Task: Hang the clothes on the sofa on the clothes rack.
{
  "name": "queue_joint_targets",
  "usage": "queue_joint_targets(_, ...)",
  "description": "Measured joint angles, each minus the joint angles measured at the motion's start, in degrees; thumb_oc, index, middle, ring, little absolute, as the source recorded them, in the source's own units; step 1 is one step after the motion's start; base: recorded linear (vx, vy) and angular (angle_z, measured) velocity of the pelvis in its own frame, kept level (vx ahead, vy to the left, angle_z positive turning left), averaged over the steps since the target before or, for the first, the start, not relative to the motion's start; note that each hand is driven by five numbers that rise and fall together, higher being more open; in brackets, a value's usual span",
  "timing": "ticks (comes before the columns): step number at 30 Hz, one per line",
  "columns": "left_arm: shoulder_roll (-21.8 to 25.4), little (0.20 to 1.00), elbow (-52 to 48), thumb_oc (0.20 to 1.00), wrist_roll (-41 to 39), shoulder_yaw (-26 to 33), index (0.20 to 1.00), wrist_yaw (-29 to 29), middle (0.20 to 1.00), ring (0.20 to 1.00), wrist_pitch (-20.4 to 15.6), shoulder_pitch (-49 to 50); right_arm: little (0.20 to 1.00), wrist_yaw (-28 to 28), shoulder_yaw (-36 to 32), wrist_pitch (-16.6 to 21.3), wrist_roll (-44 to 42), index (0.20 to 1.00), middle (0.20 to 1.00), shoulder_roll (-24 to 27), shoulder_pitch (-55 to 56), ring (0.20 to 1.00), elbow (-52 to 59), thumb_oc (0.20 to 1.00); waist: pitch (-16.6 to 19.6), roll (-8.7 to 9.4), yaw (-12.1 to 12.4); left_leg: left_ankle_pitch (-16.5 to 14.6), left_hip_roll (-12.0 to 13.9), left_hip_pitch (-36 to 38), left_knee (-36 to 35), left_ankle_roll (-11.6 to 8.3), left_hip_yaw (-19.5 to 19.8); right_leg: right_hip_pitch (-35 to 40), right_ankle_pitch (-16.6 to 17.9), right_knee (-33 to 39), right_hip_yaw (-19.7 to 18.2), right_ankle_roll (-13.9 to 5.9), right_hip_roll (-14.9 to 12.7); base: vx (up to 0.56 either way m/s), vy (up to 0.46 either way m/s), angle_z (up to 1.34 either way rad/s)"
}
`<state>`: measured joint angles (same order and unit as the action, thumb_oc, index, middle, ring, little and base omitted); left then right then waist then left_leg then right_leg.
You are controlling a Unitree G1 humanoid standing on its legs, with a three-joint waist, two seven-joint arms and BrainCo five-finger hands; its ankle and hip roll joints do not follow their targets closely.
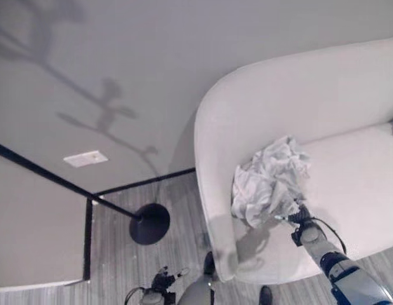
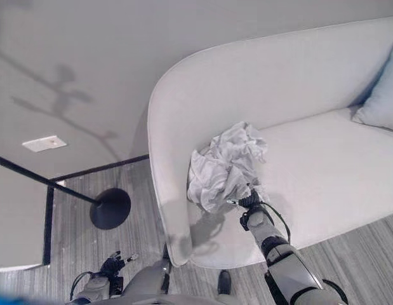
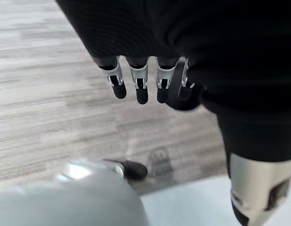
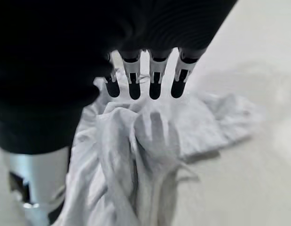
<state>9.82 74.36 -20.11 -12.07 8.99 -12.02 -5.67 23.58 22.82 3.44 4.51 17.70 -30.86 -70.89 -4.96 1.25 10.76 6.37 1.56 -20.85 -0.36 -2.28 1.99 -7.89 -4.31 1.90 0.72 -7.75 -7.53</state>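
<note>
Clothes crumpled on sofa, no clear long axis; right robot hand above, fingers straight.

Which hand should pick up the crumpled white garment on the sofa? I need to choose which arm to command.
The right hand: it is reaching over the sofa seat, fingers open right at the white garment. The left hand hangs low over the floor, well away from it.

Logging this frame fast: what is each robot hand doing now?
Left robot hand: open, hanging over the floor, holding nothing.
Right robot hand: open, above the crumpled white garment on the cream sofa.
</note>
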Motion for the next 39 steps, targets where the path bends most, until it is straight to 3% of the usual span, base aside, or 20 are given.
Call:
queue_joint_targets(4,0.31,1.0,0.04,1.0,-2.44,1.04,1.0,2.29,1.0,1.0,-0.51,0.91,1.0,7.67,-0.23,-0.31,1.75,1.0,1.0,-2.01,-1.75,1.0,-2.13,1.0,-0.84,1.19,1.23,0.03,-0.65,-0.42,0.47,0.04,0.65,1.24,-0.14,1.29,1.6,-0.03,-0.29,0.03,0.004,0.19)
queue_joint_targets(6,0.1,1.0,-1.02,1.0,-3.98,0.35,1.0,4.1,1.0,1.0,-1.6,0.7,1.0,15.08,-3.88,-0.55,1.71,1.0,1.0,-3.82,-3.41,1.0,-5.54,1.0,-1.09,1.22,1.97,0.02,-0.83,-1.51,0.89,0.03,1.92,1.22,-0.06,2.08,2.81,0.07,-0.2,0.03,0.04,0.27)
queue_joint_targets(9,0.04,1.0,-2.69,1.0,-4.51,-2.7,1.0,6.51,1.0,1.0,-2.11,-1.09,1.0,24.05,-4.23,-2.34,1.83,1.0,1.0,-4.52,-7.18,1.0,-11.25,1.0,-3.07,-0.79,5.03,-0.29,-1.88,-3.59,2.24,-0.38,3.59,1.08,-0.14,2.47,4.9,0.02,-0.59,0.05,0.06,0.33)
queue_joint_targets(13,-0.04,1.0,-2.65,1.0,-4.49,-4.2,1.0,7.06,1.0,1.0,-2.49,-1.75,1.0,26.07,-2.04,-4.53,2.45,1.0,1.0,-4.76,-8.1,1.0,-14.1,1.0,-3.28,-1.17,7.22,-0.38,-2.61,-5.99,2.6,-0.49,3.68,-1.3,-0.56,2.01,5.01,-0.35,-1.39,0.01,0.059,0.06)
queue_joint_targets(19,-0.62,1.0,-3.35,1.0,-4.46,-6.62,1.0,7.15,1.0,1.0,-3.1,-2.71,1.0,25.73,2.47,-7.54,6.48,1.0,1.0,-5.74,-6.44,1.0,-15.81,1.0,-3.55,-1.65,7.51,-0.37,-4.68,-10.51,4.9,-0.47,3.53,-5.02,-1.18,0.82,5.36,-1.48,-3.56,-0.02,0.047,0.06)
queue_joint_targets(28,-1.41,1.0,-6.11,1.0,-4.5,-6.9,1.0,8.22,1.0,1.0,-4.54,-3.45,1.0,22.86,4.11,-11.47,10.71,1.0,1.0,-6.48,-5.54,1.0,-16.99,1.0,-3.58,-3.69,8.53,-0.43,-5.39,-17.13,8.03,-0.57,3.66,-11.4,-2.27,-2.35,5.3,-1.98,-4.27,-0.03,0.034,0.01)
queue_joint_targets(29,-1.61,1.0,-6.04,1.0,-4.5,-7.35,1.0,8.27,1.0,1.0,-4.56,-3.38,0.269,23.34,4.88,-11.92,11.46,0.269,0.269,-5.63,-5.95,0.269,-17.12,0.269,-3.61,-4.0,8.52,-0.43,-5.5,-18.74,8.47,-0.57,3.72,-13.31,-2.55,-3.46,5.24,-2.29,-4.41,-0.03,0.032,-0.01)
queue_joint_targets(30,-1.76,1.0,-6.03,1.0,-4.5,-7.35,1.0,8.29,1.0,1.0,-4.58,-3.31,0.2,23.5,5.3,-12.15,11.67,0.2,0.2,-5.36,-6.18,0.2,-17.3,0.2,-3.61,-4.04,8.5,-0.43,-5.63,-19.3,8.47,-0.57,3.73,-14.23,-2.79,-4.2,5.17,-2.47,-4.6,-0.04,0.03,0.01)
queue_joint_targets(35,-2.23,1.0,-6.03,1.0,-4.51,-7.33,1.0,8.29,1.0,1.0,-4.99,-3.29,0.2,23.43,5.3,-12.85,11.66,0.2,0.2,-3.39,-8.67,0.2,-17.35,0.2,-3.6,-3.94,8.31,-1.93,-6.26,-20.08,8.49,-1.66,3.71,-16.98,-4.23,-7.92,4.54,-3.11,-5.69,0.0,0.006,-0.02)
queue_joint_targets(39,-2.49,1.0,-4.87,1.0,-4.59,-6.14,1.0,8.19,1.0,1.0,-4.85,-2.93,0.2,18.89,3.34,-10.7,9.01,0.2,0.2,-2.32,-9.1,0.2,-16.38,0.2,-3.43,-3.62,7.6,-2.33,-7.27,-19.96,8.71,-0.78,3.09,-18.1,-5.25,-10.49,3.61,-3.93,-6.94,0.0,0.0,0.0)
